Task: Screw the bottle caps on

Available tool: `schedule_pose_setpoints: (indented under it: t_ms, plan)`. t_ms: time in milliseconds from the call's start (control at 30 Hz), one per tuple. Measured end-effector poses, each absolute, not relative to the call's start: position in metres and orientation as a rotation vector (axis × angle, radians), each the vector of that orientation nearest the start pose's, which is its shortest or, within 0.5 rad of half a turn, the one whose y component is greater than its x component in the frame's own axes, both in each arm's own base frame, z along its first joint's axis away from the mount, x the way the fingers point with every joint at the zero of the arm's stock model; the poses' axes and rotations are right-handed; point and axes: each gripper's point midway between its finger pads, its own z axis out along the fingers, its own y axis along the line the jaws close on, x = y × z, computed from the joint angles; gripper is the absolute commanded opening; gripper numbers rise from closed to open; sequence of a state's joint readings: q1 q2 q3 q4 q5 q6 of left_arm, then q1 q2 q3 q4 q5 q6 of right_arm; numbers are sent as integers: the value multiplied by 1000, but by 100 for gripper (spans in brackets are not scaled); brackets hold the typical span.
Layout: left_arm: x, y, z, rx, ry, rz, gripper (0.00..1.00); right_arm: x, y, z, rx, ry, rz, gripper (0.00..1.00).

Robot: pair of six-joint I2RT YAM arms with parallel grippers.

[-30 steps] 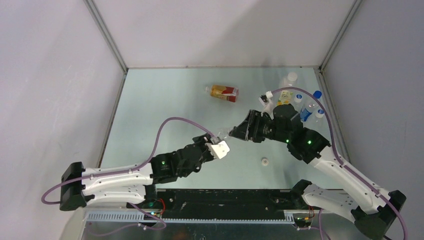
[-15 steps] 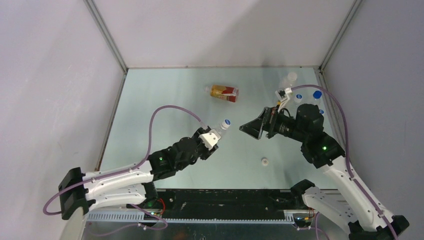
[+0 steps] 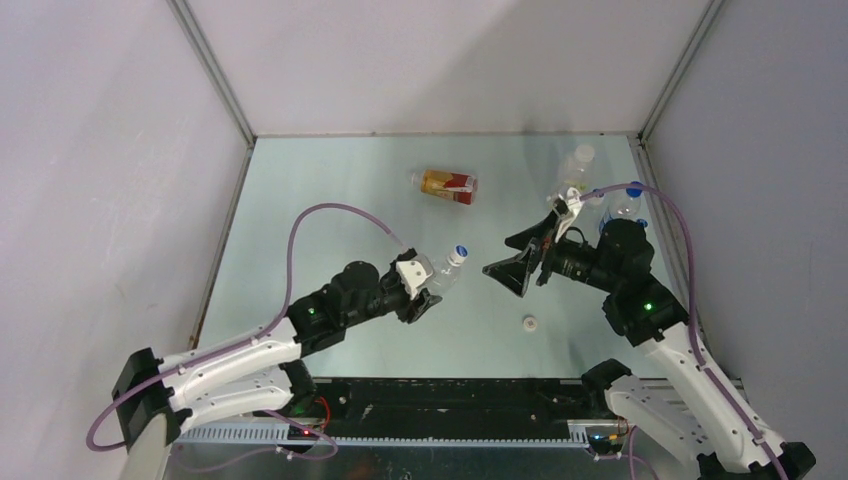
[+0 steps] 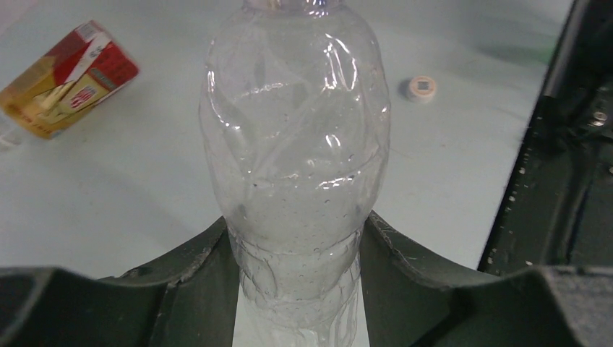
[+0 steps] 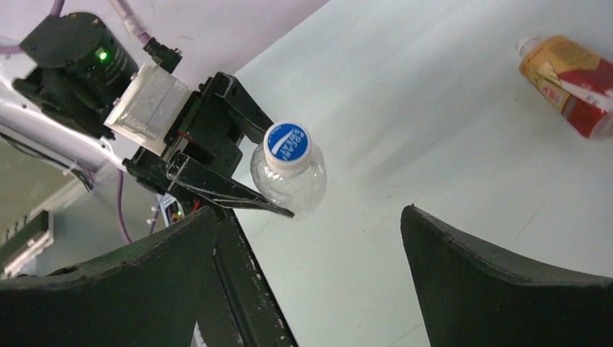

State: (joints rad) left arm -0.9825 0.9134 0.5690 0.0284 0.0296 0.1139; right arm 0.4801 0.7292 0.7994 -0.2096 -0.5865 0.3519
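Here, left hand (image 3: 428, 290) clamps one blue-capped clear bottle (image 3: 447, 268); right hand (image 3: 498, 257) gapes empty.

The right gripper (image 3: 497, 257), jaws gaping, faces the capped clear bottle (image 3: 447, 268) across a small open gap. The left side of the table (image 3: 330, 200) offers free passage. An amber bottle (image 3: 447, 185) lies at the back, standing bottles (image 3: 583, 158) crowd the far-right corner, and a white cap (image 3: 529, 322) sits near the front.

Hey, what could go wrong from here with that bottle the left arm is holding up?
The blue cap sits on the clear bottle, but the open right gripper is off it; if it's only partly threaded, it may drop off. The left gripper pinches the bottle low on its body, tilted off the table, so it could slip.
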Motion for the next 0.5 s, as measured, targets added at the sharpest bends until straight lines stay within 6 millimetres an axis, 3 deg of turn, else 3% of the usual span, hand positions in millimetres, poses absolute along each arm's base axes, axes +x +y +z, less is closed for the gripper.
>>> schedule_pose_setpoints:
  t_ms: [200,500]
  plan:
    - [170,-289,187,1106,1592,-743,20,181,230,301,-800,1642,1099,92]
    - [151,-305,222,1176,1474,-893,20,157,234,304,-1025,1503,1161,85]
